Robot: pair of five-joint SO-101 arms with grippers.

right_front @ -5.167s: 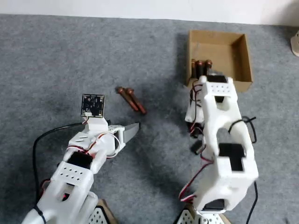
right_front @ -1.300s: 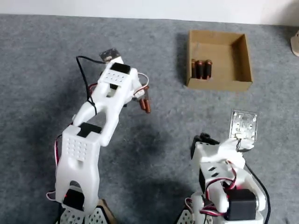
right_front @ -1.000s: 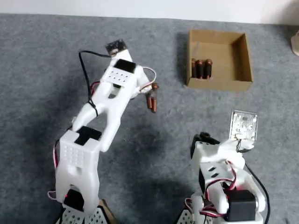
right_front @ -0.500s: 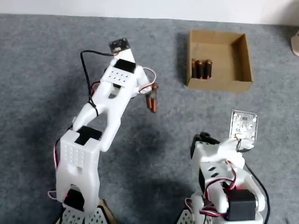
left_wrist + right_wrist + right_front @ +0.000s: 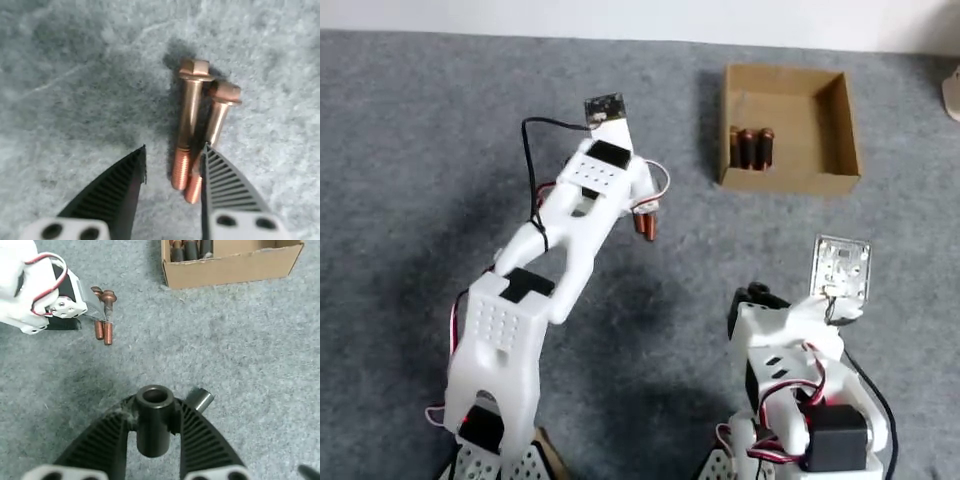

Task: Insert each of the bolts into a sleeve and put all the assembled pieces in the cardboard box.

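**Bolt pick-up in hand; right tool holds a sleeve ready**

From my station I find the left tool [image 5: 173,147] low over the worktop [image 5: 420,150]. Its jaws are apart and straddle the threaded ends of two bolts [image 5: 191,115]. The bolts lie side by side and touching, heads pointing away from the tool (one jaw tip sits against or just over the nearer thread; I cannot tell which). Neither bolt is gripped.

Further right, the right tool [image 5: 152,412] is clamped on a black sleeve [image 5: 154,435], held upright with its bore facing up. A second sleeve [image 5: 200,400] lies on the worktop just behind it. At far right, the cardboard box [image 5: 840,110] holds three assembled pieces [image 5: 750,147] in a row against one wall.

My judgement is that the step in hand is picking up one bolt. The next move calls for shifting the jaws so they take a single shank, then closing, lifting and carrying it to the held bore. Closing as placed may pinch both bolts.
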